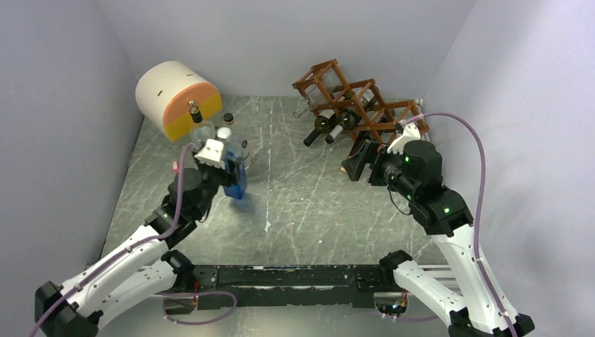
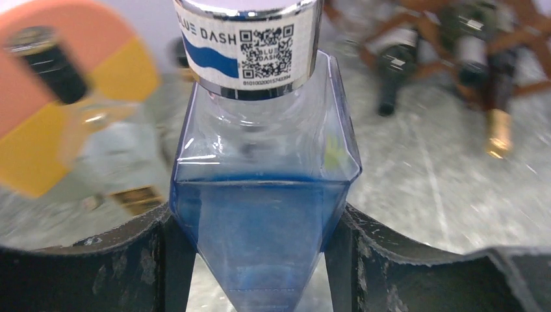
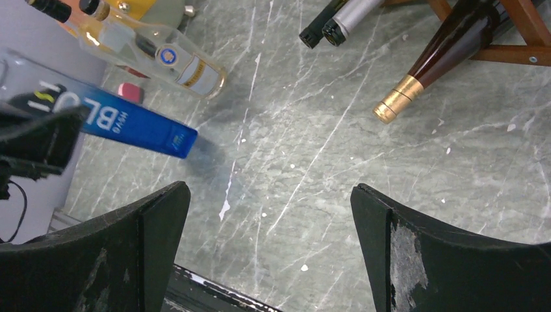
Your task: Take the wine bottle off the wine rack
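A white-and-orange cylinder [image 1: 175, 98] lies on its side at the far left of a grey marbled table [image 1: 302, 203], with clear glass bottles [image 1: 223, 133] clustered just beside it and a blue Blue Dash bottle [image 2: 263, 214] nearby.

White arms [image 1: 133, 254] carry black joints [image 1: 421, 165], purple cables [image 1: 481, 175] and green lights [image 1: 446, 209].

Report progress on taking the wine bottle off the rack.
Done: nothing evident; dark bottles sit in the wine rack. In hand: right gripper open, empty, near the rack; left gripper shut on a blue bottle across the table. Left: grasp a bottle, pull it out.
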Tool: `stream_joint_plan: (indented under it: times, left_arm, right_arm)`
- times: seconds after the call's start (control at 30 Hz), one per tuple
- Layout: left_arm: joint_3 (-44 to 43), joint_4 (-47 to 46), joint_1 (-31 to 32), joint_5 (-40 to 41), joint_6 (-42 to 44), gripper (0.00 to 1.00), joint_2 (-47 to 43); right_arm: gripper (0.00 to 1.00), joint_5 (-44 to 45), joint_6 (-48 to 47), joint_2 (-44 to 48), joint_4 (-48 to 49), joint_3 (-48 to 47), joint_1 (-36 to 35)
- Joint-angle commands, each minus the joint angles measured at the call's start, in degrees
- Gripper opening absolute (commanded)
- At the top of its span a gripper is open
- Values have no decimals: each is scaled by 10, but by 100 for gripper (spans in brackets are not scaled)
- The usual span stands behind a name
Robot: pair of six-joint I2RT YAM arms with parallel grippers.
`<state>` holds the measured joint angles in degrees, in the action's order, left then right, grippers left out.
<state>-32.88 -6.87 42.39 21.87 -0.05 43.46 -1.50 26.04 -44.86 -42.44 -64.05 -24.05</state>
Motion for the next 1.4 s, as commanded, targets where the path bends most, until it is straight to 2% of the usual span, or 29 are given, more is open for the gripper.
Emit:
stream_joint_plan:
  times: [0.0, 0.27, 0.47, 0.57, 0.73, 0.87, 0.93, 1.0, 1.03, 1.07, 1.1, 1.37]
  left_arm:
    - [-21, -53, -81, 60, -45, 7, -32]
    - [5, -151, -224, 38, -27, 7, -7]
    - [44, -223, -328, -42, -54, 7, 26]
    - [71, -267, -374, -141, -65, 7, 31]
    - [83, -282, -390, -189, -68, 7, 37]
    - [72, -244, -390, -207, -56, 9, 38]
    - [59, -214, -390, -198, -55, 21, 41]
    - [47, -187, -390, -183, -55, 43, 42]
    - [42, -175, -390, -180, -55, 72, 42]
    - [36, -164, -389, -177, -53, 92, 43]
    - [30, -153, -388, -175, -51, 98, 44]
    - [0, -101, -358, -160, -36, 100, 25]
  right_arm:
    - [100, 7, -2, -1, 24, 6, 1]
    - [100, 1, 9, -1, 35, 21, 1]
    - [100, 9, 5, 9, 29, 29, 1]
    - [100, 13, 3, 12, 27, 34, 1]
    - [100, 4, 6, 11, 39, 43, 1]
    - [100, -9, 13, 9, 55, 57, 1]
    - [100, -14, 16, 6, 63, 62, 1]
    - [100, -19, 20, 3, 68, 63, 1]
    - [100, -21, 20, 2, 70, 63, 1]
    - [100, -21, 21, -1, 70, 71, 1]
    - [100, -22, 20, -3, 69, 77, 1]
    - [100, 6, 6, -20, 64, 87, 1]
